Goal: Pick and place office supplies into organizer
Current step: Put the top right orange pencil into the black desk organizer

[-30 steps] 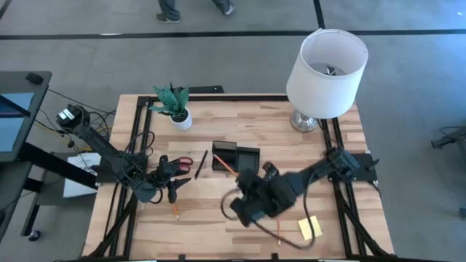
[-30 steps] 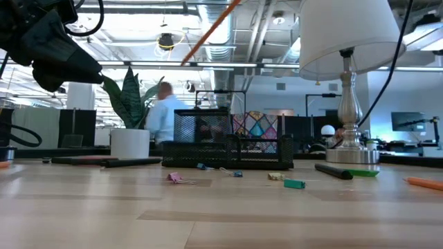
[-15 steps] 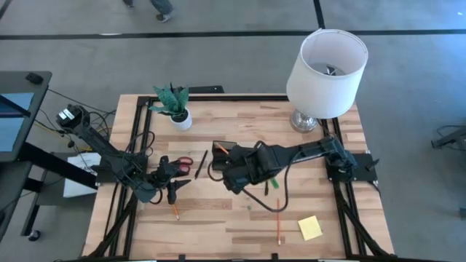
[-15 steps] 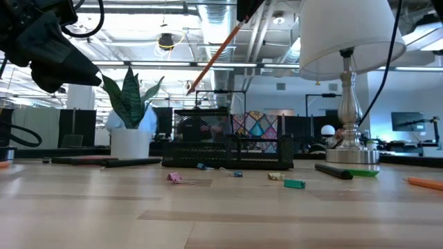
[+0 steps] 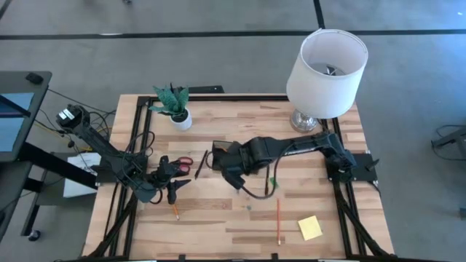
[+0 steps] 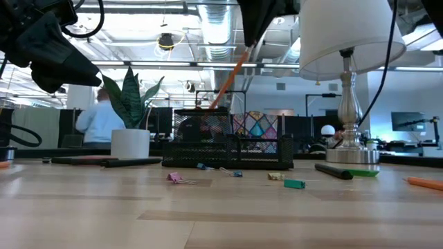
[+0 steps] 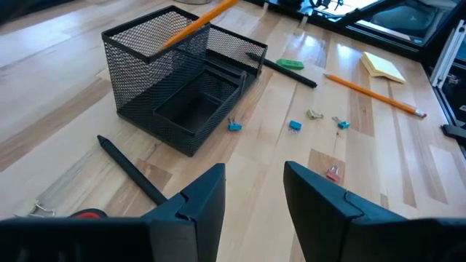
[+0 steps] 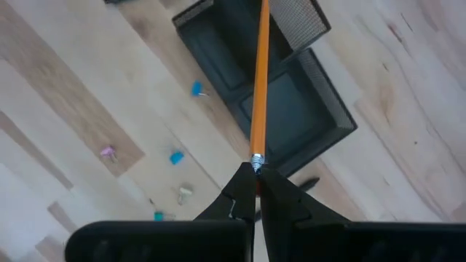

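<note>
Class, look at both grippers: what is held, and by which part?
The right gripper pinches an orange pencil by its eraser end. The left gripper holds nothing.

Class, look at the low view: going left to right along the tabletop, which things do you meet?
Potted plant → black mesh organizer → small green block → black pen → lamp base → orange pencil at the right edge.

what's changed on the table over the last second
The right tool, shut on a thin orange pencil, carried it from the table's front middle to above the black mesh organizer, tip down. The left tool, scissors and sticky notes stayed put.
</note>
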Motion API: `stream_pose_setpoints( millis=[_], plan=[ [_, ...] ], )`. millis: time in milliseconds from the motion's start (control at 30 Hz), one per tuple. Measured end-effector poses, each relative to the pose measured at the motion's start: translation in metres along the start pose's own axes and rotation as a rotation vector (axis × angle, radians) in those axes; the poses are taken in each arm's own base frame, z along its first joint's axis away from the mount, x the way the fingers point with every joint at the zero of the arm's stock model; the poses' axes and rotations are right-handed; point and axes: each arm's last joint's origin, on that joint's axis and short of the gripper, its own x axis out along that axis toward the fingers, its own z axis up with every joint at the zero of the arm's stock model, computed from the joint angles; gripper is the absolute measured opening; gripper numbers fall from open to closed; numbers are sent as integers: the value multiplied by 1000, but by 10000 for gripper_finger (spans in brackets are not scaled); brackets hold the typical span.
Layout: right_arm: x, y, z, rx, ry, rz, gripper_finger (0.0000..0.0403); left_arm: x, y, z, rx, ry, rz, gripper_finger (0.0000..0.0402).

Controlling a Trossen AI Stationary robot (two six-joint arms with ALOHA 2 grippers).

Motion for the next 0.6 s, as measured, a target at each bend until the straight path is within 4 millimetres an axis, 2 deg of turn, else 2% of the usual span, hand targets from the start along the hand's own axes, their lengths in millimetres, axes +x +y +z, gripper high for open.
stream_pose_setpoints(
  millis=[133,300,600],
  plan=[
    [5,-17,16,13,59,44,0,0,0,0,0,0,0,137],
    [13,-42,37,27,183,183,0,0,0,0,0,0,0,137],
    [21,-85,65,54,209,243,7,0,0,0,0,-1,1,137]
  ],
)
